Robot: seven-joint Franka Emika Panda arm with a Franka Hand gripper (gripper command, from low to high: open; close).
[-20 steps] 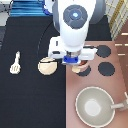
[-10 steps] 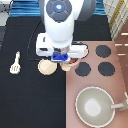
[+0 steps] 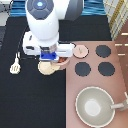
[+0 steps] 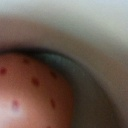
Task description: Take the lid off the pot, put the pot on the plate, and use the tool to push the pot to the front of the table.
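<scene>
Now | gripper (image 3: 51,56) holding pot over plate (image 3: 46,68) | lid (image 3: 80,50) lying off on stove (image 3: 95,85) | spatula (image 3: 16,65) resting untouched on table (image 3: 30,105), well apart at exterior view's left.

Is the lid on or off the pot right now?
Off. The lid lies on the stove counter, apart from the pot in the gripper.

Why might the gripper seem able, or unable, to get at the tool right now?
Unable for now: the gripper already holds the pot, though the tool lies alone on the black table, toward the exterior view's left, nothing over it. The gripper hangs over the plate.
</scene>
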